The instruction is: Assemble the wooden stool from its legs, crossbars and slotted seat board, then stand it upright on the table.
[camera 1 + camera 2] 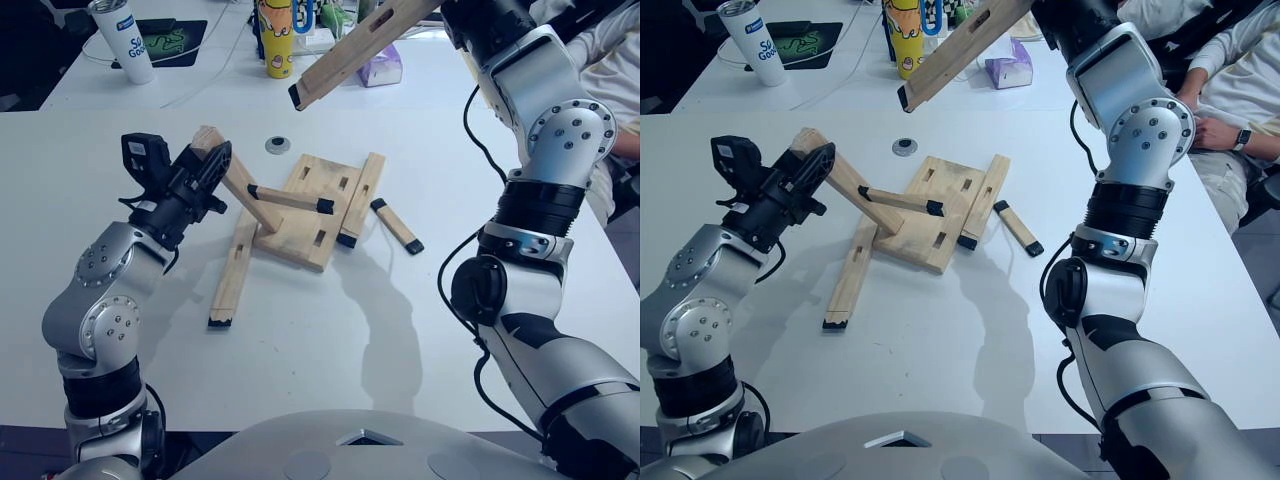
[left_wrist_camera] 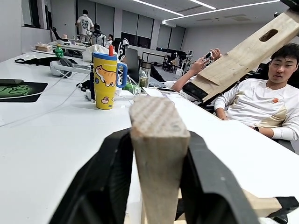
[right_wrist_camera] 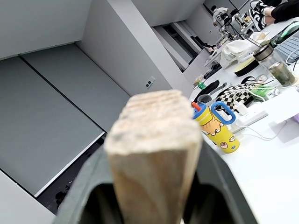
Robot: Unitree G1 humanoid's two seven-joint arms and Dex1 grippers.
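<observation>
Both grippers clenched on stool legs
The left gripper clamps one leg whose low end meets the seat board mid-table, while the right gripper grasps a slotted leg high over the far side. I'd bring that slot down square to a crossbar before pushing. The raised leg's top end is cut off, and the joints are hard to read
</observation>
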